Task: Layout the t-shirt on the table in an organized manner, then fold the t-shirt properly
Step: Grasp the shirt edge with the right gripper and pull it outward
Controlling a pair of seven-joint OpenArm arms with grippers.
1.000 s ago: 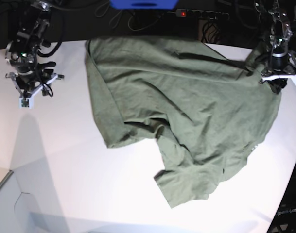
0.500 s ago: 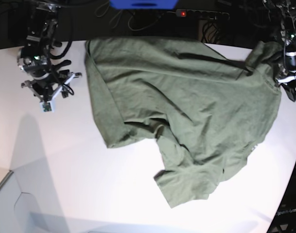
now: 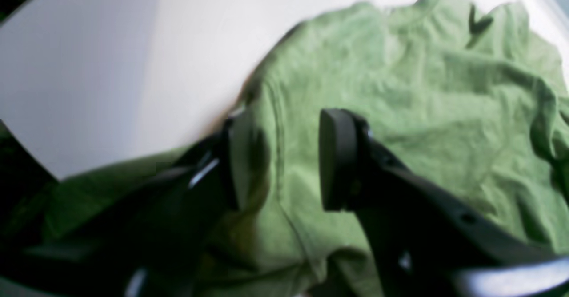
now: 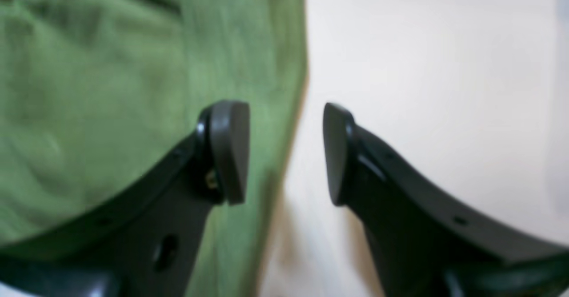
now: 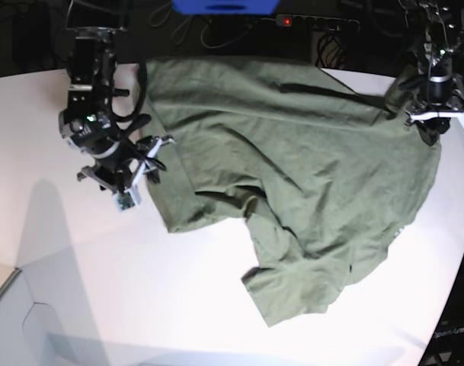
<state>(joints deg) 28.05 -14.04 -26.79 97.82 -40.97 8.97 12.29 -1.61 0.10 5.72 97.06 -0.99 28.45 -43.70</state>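
Note:
The olive-green t-shirt (image 5: 292, 175) lies crumpled across the back and right of the white table (image 5: 79, 267), one sleeve folded over near the front. My right gripper (image 5: 139, 174) hangs open at the shirt's left edge. In the right wrist view the right gripper (image 4: 286, 152) straddles that edge, one finger over the t-shirt (image 4: 89, 88), the other over bare table (image 4: 422, 66). My left gripper (image 5: 437, 126) sits at the shirt's far right corner, which bunches up toward it. In the left wrist view the left gripper (image 3: 275, 161) has its fingers apart with the t-shirt (image 3: 422, 110) flat between them and a fold beneath one finger.
A power strip (image 5: 317, 23) with a red light, cables and a blue object (image 5: 224, 6) lie behind the table's back edge. The table's curved edge runs close along the shirt's right side, and dark floor shows past it.
My right arm has crossed from the table's far left to the shirt's left edge, its jaws a little wider. The left arm swung outward and came back to the shirt's right corner.

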